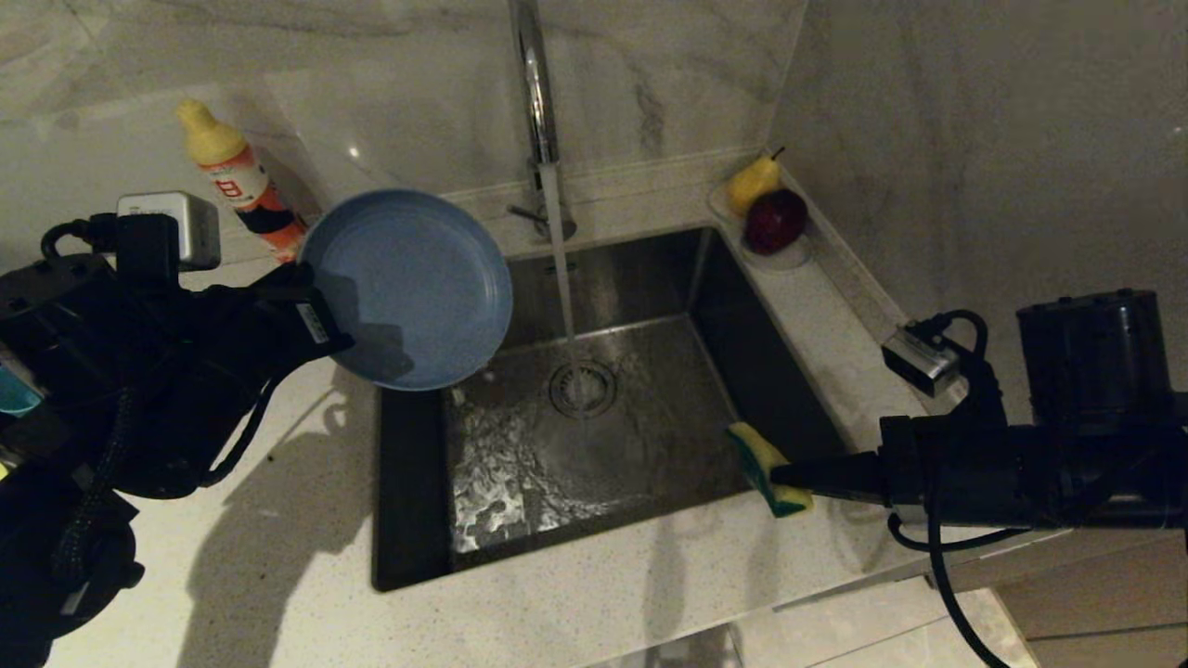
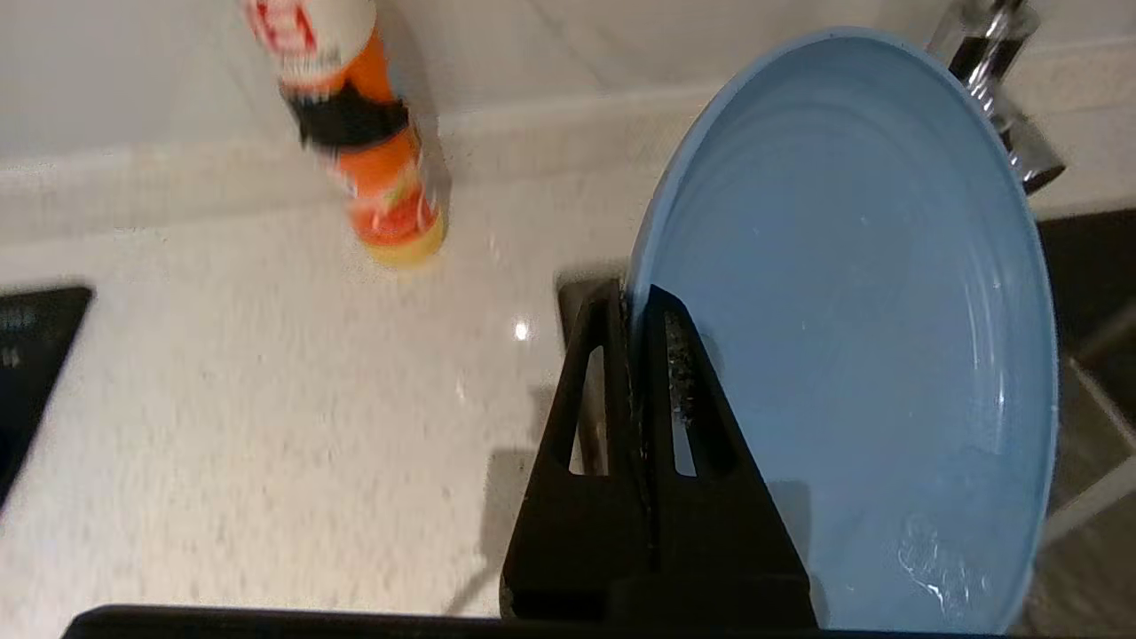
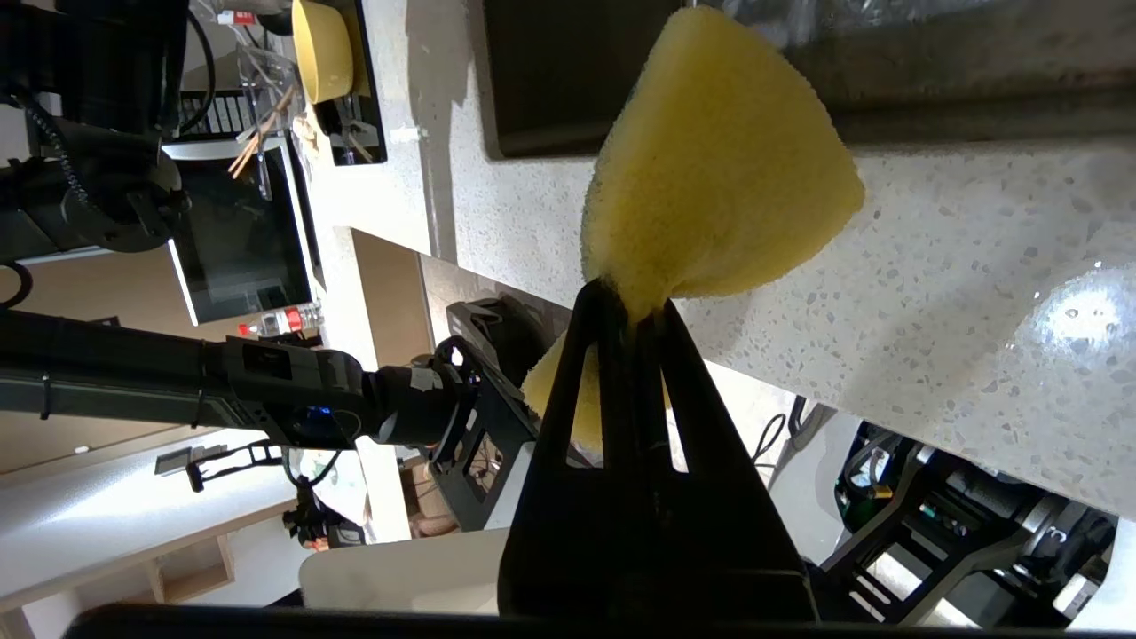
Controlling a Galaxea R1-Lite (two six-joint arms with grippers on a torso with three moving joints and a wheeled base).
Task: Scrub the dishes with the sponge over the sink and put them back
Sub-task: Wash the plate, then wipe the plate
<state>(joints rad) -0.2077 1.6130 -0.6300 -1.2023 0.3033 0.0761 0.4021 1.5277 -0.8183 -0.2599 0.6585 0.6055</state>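
My left gripper (image 1: 311, 311) is shut on the rim of the periwinkle-blue plate (image 1: 408, 288), holding it tilted up over the sink's far left corner. In the left wrist view the plate (image 2: 852, 328) fills the frame beside the left gripper (image 2: 637, 297), with water drops on its face. My right gripper (image 1: 778, 475) is shut on the yellow and green sponge (image 1: 763, 461) at the sink's near right corner. The sponge (image 3: 719, 169) bulges out past the right gripper (image 3: 632, 306). The steel sink (image 1: 613, 408) is wet, with water running from the faucet (image 1: 536, 93) onto the drain (image 1: 583, 388). A yellow bowl (image 3: 321, 49) stands far off on the counter.
An orange dish-soap bottle (image 1: 237, 176) stands on the counter behind the plate. A clear dish with a yellow pear (image 1: 750, 181) and a red apple (image 1: 775, 221) sits at the sink's far right corner. A teal object's edge (image 1: 14, 394) shows at the far left.
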